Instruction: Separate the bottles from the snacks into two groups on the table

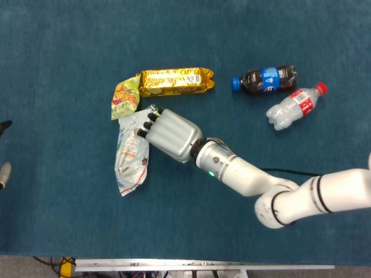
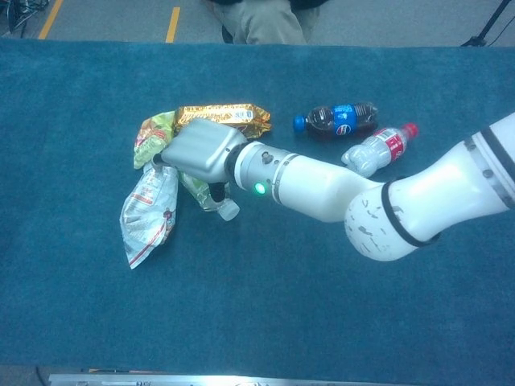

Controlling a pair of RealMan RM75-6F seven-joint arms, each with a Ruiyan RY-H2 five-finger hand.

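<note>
My right hand [image 1: 168, 134] lies palm down over the green bottle [image 2: 208, 195], which rests among the snacks. Only the bottle's lower part and white cap show under the hand [image 2: 199, 150] in the chest view; the head view hides it. The fingertips [image 1: 146, 123] reach onto the edge of the silver snack bag [image 1: 131, 159]. Whether the fingers close around the bottle is hidden. A gold snack pack [image 1: 177, 81] and a green-yellow snack bag [image 1: 126, 99] lie just behind. A dark cola bottle [image 1: 265, 79] and a clear red-labelled bottle [image 1: 294, 106] lie at the right.
Slivers of my left hand [image 1: 3, 174] show at the left edge of the head view. The blue cloth table [image 1: 69, 231] stretches bare in front and to the left. A seated person [image 2: 269, 20] is beyond the far edge.
</note>
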